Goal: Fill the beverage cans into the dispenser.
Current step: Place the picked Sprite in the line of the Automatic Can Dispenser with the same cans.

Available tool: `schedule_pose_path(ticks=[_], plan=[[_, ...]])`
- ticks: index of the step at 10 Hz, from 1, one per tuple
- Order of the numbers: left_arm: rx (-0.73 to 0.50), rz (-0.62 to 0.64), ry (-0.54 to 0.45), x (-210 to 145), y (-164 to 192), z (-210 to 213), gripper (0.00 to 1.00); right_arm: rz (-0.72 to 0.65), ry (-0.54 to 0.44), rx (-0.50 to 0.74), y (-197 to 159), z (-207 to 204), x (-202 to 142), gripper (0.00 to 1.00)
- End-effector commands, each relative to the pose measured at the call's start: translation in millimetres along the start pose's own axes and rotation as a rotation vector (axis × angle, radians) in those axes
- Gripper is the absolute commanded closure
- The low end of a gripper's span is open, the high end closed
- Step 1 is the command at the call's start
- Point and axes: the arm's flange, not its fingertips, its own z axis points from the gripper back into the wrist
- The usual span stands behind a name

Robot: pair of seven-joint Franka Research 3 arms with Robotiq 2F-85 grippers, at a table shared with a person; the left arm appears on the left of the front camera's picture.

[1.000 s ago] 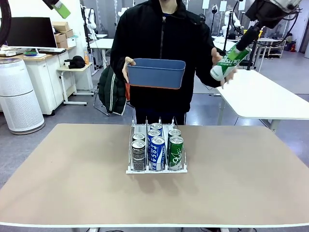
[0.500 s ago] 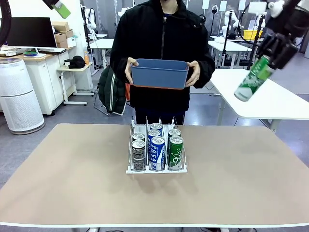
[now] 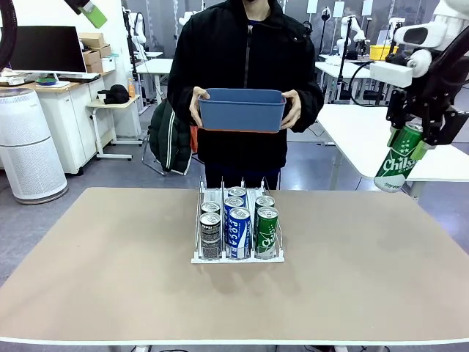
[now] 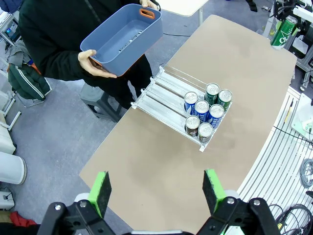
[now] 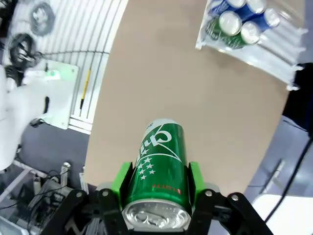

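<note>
**Tan table [image 3: 366, 279], lab room: green can [image 3: 398, 167] bound for dispenser [image 4: 164, 95]**

Item: green can, clamped near its top in your right gripper [image 3: 412, 138], hanging slightly tilted at the table's right side, well apart from the dispenser. Stock: seven cans [image 3: 238, 227] at the lane fronts; rear track bare. Left gripper [image 4: 156, 188]: jaws wide, empty, high above. Handling: right the can, lower it between the dividers behind the green pair [image 3: 266, 229], then release. Person with blue bin [image 3: 238, 110] stands beyond; keep clear.
</note>
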Motion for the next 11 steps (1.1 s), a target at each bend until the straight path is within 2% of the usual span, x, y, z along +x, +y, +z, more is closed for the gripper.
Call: schedule_pose_path(ticks=[1,3,4,5,6,7,8,11], plan=[[0.004,0.001,-0.006,-0.3,1.6,-0.4,0.0,-0.042,-0.045,-0.009,3.3,10.1,-8.2,0.41],[0.004,0.001,-0.006,-0.3,1.6,-0.4,0.0,-0.009,-0.008,-0.001,0.8,1.6,-4.1,0.41],[0.004,0.001,-0.006,-0.3,1.6,-0.4,0.0,0.089,0.004,0.007,-0.9,1.7,-8.4,0.61],[0.004,0.001,-0.006,-0.3,1.6,-0.4,0.0,0.094,-0.01,0.02,-2.9,-2.8,-4.9,0.61],[0.004,0.001,-0.006,-0.3,1.6,-0.4,0.0,0.102,-0.005,0.031,-5.1,-9.9,1.2,0.81],[0.004,0.001,-0.006,-0.3,1.6,-0.4,0.0,0.091,0.014,0.029,-7.8,-18.7,8.7,0.61],[0.004,0.001,-0.006,-0.3,1.6,-0.4,0.0,0.05,0.02,0.013,-10.1,-30.8,22.6,1.0],[0.004,0.001,-0.006,-0.3,1.6,-0.4,0.0,-0.056,0.071,0.009,-6.1,-75.5,73.6,1.0]])
